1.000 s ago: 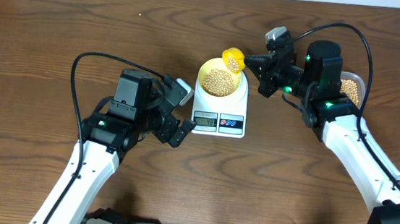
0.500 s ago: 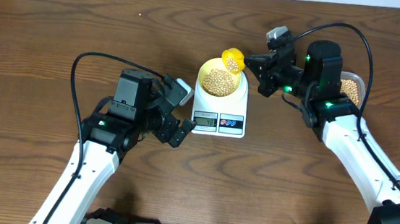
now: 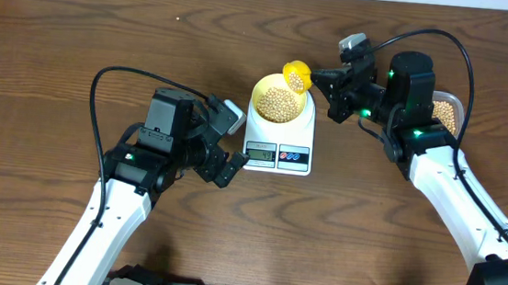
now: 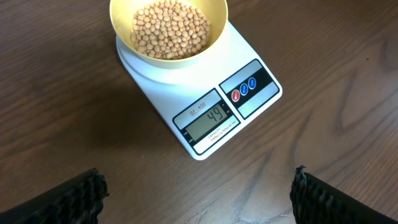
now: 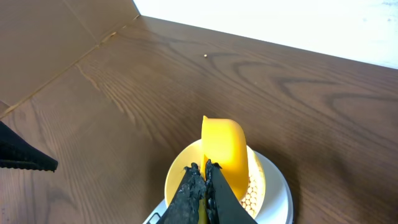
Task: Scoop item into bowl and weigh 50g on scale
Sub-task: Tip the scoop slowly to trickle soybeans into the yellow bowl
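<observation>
Ahead of left pincer [image 4: 199,198], jaws wide apart, empty: scale [image 4: 155,87] reading 49, bowl [image 4: 119,22] of beans [image 4: 171,28] on it. Right pincer [image 5: 201,169] clamped on yellow scoop [image 5: 225,149], held over bowl.

Both arms are the same build. The left arm [image 3: 119,214] and right arm [image 3: 457,193] have glossy white shell links, chunky black motor housings and tiny green lights [image 3: 391,75] on the black bits. Each trails a thin black cable [image 3: 97,92], at 9 o'clock on the left one and 12 on the right. The left gripper [image 3: 236,139] has black ribbed, saw-toothed pads [image 4: 81,196]. The right gripper [image 5: 202,186] is black too, with rough, scuffed-looking fingertips.
</observation>
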Robot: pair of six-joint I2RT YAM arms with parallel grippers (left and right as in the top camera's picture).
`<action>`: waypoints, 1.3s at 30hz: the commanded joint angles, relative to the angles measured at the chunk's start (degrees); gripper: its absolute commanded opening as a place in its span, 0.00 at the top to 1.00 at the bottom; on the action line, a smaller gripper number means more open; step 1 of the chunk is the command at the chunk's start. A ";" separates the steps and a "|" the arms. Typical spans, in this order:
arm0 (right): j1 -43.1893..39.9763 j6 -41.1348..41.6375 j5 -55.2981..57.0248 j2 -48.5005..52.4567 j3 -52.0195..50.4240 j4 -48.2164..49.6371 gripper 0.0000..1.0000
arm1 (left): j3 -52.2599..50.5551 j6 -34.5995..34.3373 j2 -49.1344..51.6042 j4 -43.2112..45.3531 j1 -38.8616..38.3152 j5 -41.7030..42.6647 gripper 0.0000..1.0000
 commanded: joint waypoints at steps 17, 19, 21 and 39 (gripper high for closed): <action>-0.20 -0.46 2.67 0.50 0.02 0.07 0.99 | -0.07 -0.33 0.11 0.09 0.24 -0.35 0.03; -0.15 -0.52 0.94 0.50 0.02 -0.15 0.99 | -0.07 -0.33 0.11 0.09 0.24 -0.35 0.03; -0.22 -1.20 1.44 0.50 0.02 -0.76 0.99 | -0.07 -0.33 0.11 0.07 0.24 -0.35 0.03; 0.07 0.35 3.26 0.50 0.02 1.05 0.99 | -0.07 -0.33 0.11 0.09 0.24 -0.35 0.03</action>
